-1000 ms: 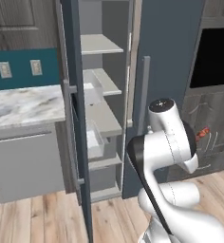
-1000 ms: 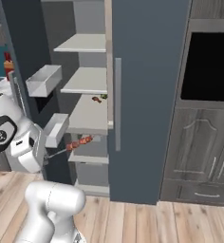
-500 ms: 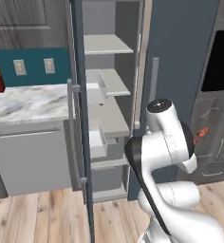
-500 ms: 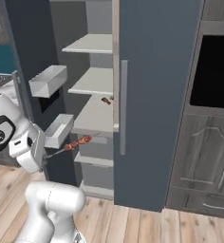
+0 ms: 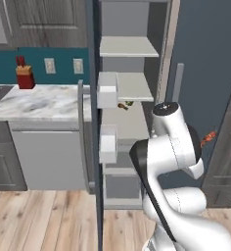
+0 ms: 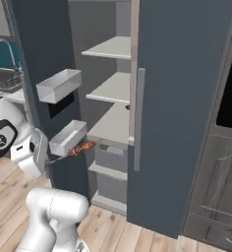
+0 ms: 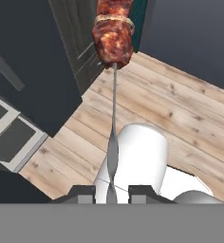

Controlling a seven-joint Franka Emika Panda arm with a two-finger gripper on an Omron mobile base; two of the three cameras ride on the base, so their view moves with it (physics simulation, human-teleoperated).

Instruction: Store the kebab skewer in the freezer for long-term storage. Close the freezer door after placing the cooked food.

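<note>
My gripper point(image 7: 111, 193) is shut on the thin stick of the kebab skewer point(image 7: 114, 35), whose red-brown chunks sit at the far end. In the right base view the gripper point(image 6: 49, 158) holds the skewer point(image 6: 81, 147) level, pointing at the freezer point(image 6: 113, 88), just beneath the lower door bin point(image 6: 68, 138). The skewer's tip point(image 5: 209, 137) peeks out to the right of my arm. The freezer door point(image 5: 93, 122) stands open, seen edge-on, with white bins point(image 5: 107, 90) on its inner side. Pale shelves point(image 5: 129, 86) show inside the freezer point(image 5: 127, 46).
A small dark item point(image 5: 125, 104) lies on a middle shelf. The plain slate-blue door point(image 6: 187, 98) beside the opening is closed. A marble counter point(image 5: 39, 100) with a red knife block point(image 5: 23, 73) lies left of the freezer. A dark oven point(image 6: 231, 88) is at right.
The whole picture has slid to the right in both base views, so the base has moved. The freezer opening looms larger. The skewer stays in the shut gripper.
</note>
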